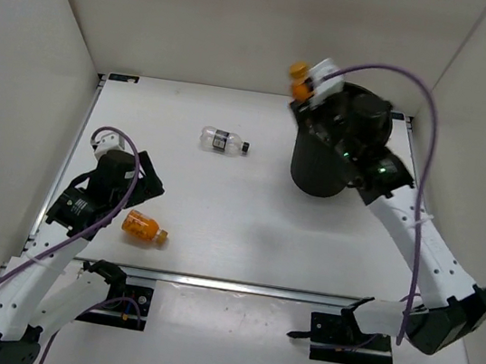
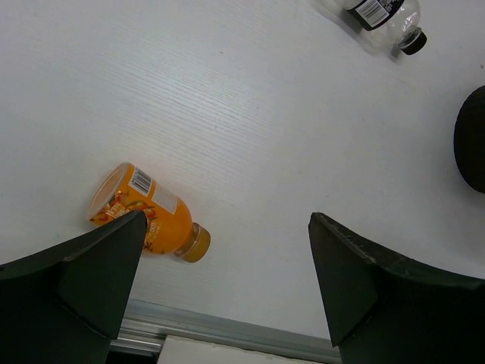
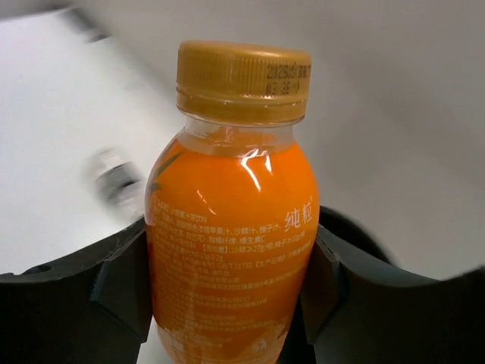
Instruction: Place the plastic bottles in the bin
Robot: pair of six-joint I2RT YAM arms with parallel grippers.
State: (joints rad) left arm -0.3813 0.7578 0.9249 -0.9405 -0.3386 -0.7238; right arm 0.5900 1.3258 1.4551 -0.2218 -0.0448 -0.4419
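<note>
My right gripper is shut on an orange-filled bottle with an orange cap, held high at the far left rim of the black bin. A second orange bottle lies on its side on the table near my left gripper, which is open above the table; in the left wrist view this bottle lies beside my left finger. A clear bottle with a dark label and black cap lies at mid table and shows in the left wrist view. Other bottles are out of view.
White walls enclose the table on three sides. A metal rail runs along the near edge. The bin's edge shows at the right of the left wrist view.
</note>
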